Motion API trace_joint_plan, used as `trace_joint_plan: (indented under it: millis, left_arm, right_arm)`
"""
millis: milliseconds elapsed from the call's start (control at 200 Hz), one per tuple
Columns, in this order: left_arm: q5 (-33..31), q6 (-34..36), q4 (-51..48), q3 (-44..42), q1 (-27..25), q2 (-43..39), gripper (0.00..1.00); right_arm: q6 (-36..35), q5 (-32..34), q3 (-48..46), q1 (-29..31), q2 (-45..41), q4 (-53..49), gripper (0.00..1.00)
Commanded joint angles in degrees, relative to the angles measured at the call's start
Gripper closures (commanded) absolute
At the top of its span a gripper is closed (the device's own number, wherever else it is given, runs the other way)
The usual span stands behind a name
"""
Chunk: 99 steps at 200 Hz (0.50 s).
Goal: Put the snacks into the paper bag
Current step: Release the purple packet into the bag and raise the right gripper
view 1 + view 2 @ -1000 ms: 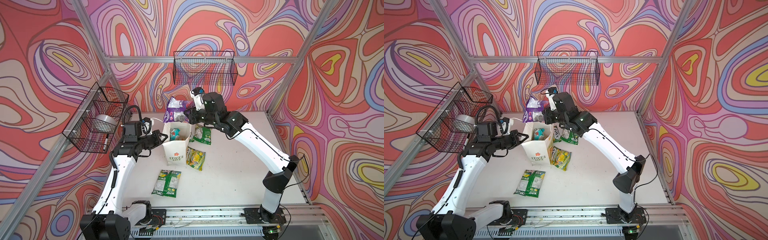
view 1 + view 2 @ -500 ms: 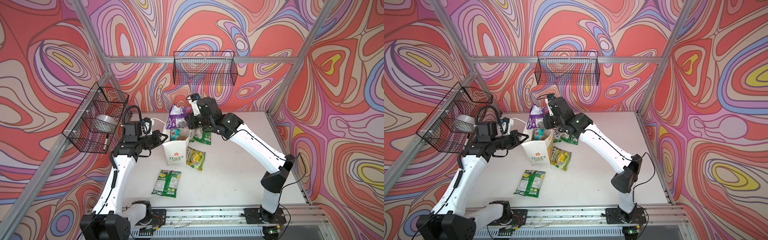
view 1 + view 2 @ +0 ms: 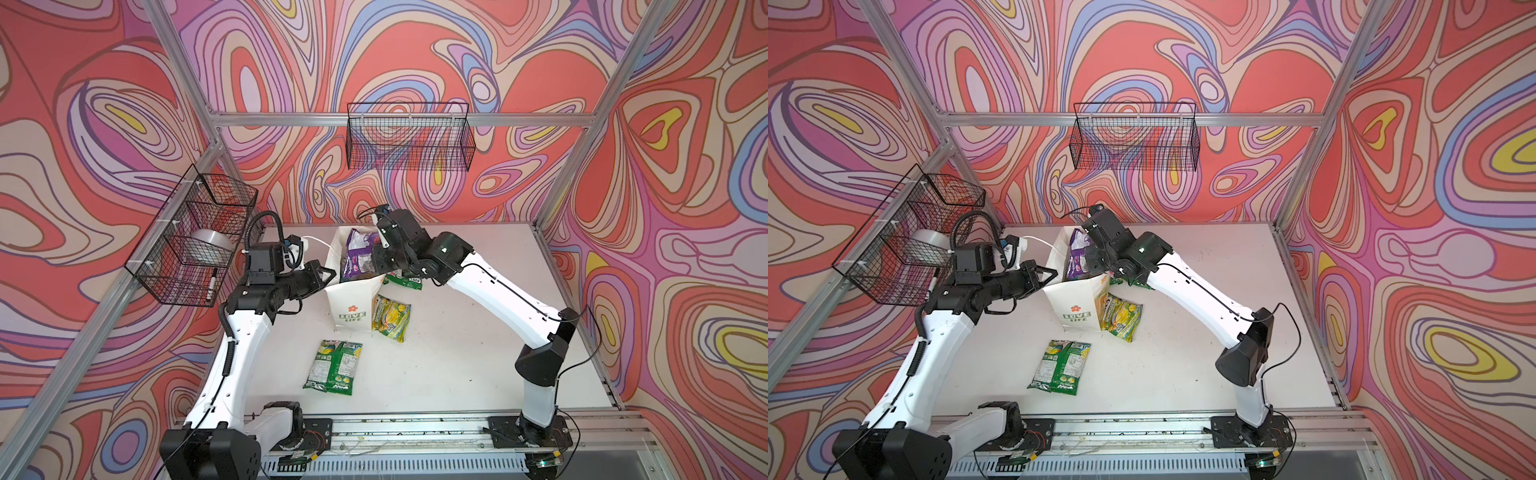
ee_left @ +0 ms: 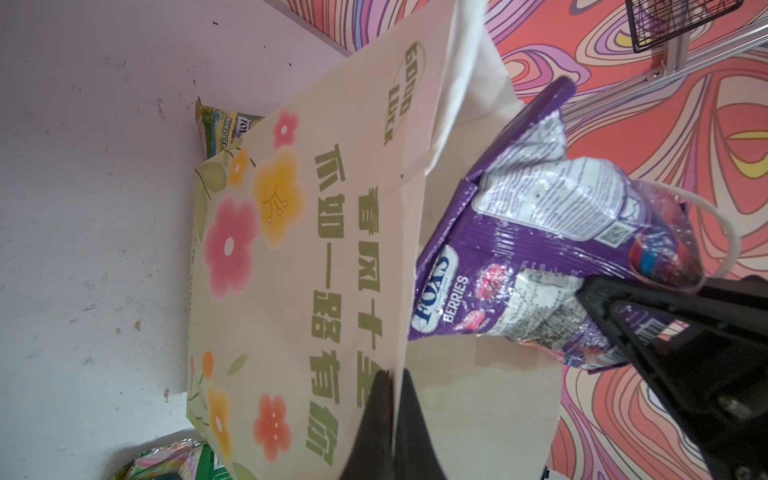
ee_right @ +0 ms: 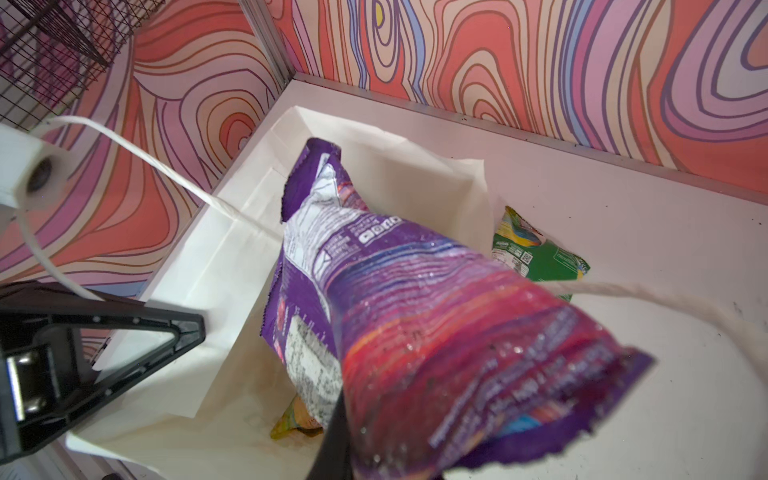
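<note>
Right wrist view: the right gripper [image 5: 332,436] is clamped on one end of the purple FOX'S Berries packet [image 5: 399,299], whose far end hangs down inside the open paper bag [image 5: 232,257].
Left gripper: [image 4: 392,399] pinched shut on the bag's rim, holding the mouth open.
Step in hand: lowering this packet into the bag; it looks about halfway in, I judge.
Next move: probably push a little deeper, then let go, keeping clear of the cord handle [image 5: 623,291] beside the packet.
Packet look: glossy, crinkled, purple with white label panels.
Bag position: upright left of the table's middle in both top views [image 3: 351,309].
Left outside: green-yellow packets [image 3: 334,365], [image 3: 390,318] and [image 3: 405,280] on the table [image 3: 478,353].
</note>
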Motion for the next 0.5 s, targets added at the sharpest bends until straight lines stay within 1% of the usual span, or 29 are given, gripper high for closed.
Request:
trace_joint_plan:
  millis: [0, 30, 130, 260, 381, 491]
  left_arm:
    - [0.7, -0.2, 4.2, 0.0, 0.2, -1.0, 1.00]
    - [0.9, -0.1, 4.1, 0.1, 0.2, -0.9, 1.00]
    - [1.4, -0.5, 4.3, 0.2, 0.2, -0.7, 1.00]
    - [0.5, -0.1, 4.0, 0.0, 0.2, -0.9, 1.00]
    - [1.1, -0.3, 4.1, 0.1, 0.2, -0.7, 1.00]
    - [0.5, -0.1, 4.1, 0.0, 0.2, -0.7, 1.00]
  right_arm:
    - [0.1, 3.8, 2.4, 0.5, 1.4, -2.1, 1.00]
    - [0.1, 3.9, 2.5, 0.5, 1.6, -2.2, 1.00]
    - [0.1, 3.4, 2.5, 0.5, 1.8, -1.7, 0.93]
    - [-0.3, 3.3, 2.7, 0.7, 1.7, -1.3, 0.80]
    - [-0.6, 3.5, 2.9, 0.7, 1.4, -0.8, 0.59]
    - [-0.9, 3.0, 2.9, 0.6, 1.0, 0.1, 0.45]
